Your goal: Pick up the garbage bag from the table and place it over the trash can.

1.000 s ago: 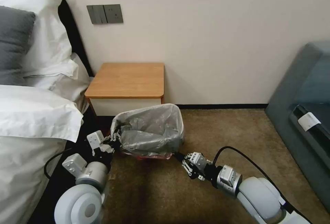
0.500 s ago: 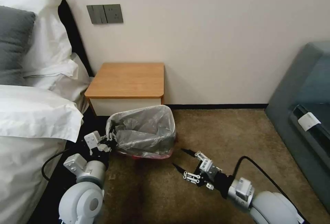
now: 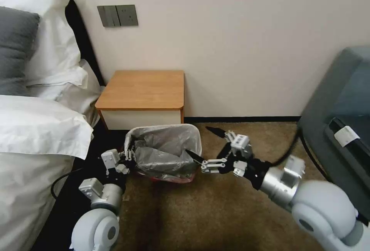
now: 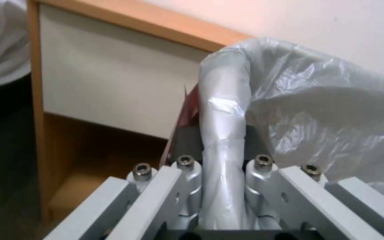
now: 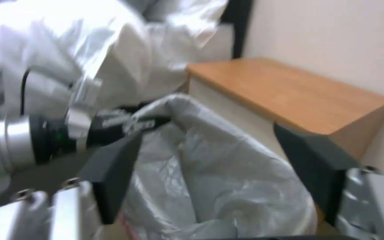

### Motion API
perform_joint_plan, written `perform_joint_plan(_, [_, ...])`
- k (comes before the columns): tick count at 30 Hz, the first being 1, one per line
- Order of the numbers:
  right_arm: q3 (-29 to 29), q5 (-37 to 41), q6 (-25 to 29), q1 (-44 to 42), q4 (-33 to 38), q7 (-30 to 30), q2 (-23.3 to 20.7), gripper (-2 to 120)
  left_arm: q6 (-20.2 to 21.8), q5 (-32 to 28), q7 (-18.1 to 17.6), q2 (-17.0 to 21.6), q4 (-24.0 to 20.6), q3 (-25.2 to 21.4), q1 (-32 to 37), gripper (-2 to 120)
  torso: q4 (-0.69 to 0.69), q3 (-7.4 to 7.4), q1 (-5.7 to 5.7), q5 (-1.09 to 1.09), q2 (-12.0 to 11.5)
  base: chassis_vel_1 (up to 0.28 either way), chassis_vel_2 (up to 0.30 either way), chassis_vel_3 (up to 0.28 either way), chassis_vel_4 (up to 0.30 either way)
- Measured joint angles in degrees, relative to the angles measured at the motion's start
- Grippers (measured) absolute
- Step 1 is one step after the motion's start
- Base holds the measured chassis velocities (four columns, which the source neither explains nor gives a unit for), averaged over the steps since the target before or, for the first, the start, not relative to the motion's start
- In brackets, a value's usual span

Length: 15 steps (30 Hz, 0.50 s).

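While the bed (image 3: 34, 128) borders the scene on the robot's left, the left gripper (image 3: 129, 155) is held above the carpet (image 3: 239, 212) at the left side of the trash can (image 3: 169, 176), with its fingers (image 4: 185, 176) closed on a fold of the garbage bag (image 3: 165, 149) where the plastic wraps over the rim. The bag is off the table (image 3: 144, 89), which stands against the wall just behind the can, and it lies draped in and over the can, the can's pink-red body showing below it. On the can's right side, the right gripper (image 3: 204, 143) hovers with its jaws wide apart, one dark fingertip (image 3: 192, 154) at or just above the bag's right edge; contact cannot be confirmed. The step in hand appears to be fitting the bag over the rim, with placement largely done on the left. The next move probably calls for the right gripper to take loose plastic at the right rim and pull it outward and down, while the left grip holds the opposite side against slipping
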Motion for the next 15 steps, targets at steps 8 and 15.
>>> perform_joint_plan(8, [-14.9,-2.3,-5.8,16.1,-4.0,-2.0,-2.9,43,-4.2,5.6,1.9,-0.3,1.1,1.7,0.3,7,-0.01,0.0,0.0,0.0,0.0,0.0,0.0,0.0,0.0])
perform_joint_plan(15, [-25.1,-3.7,-8.5,26.7,-8.5,-1.9,0.1,19,-5.4,8.3,2.5,-0.6,1.2,2.9,0.6,7,0.0,0.0,0.0,-0.01,0.0,0.0,0.0,0.0,0.0])
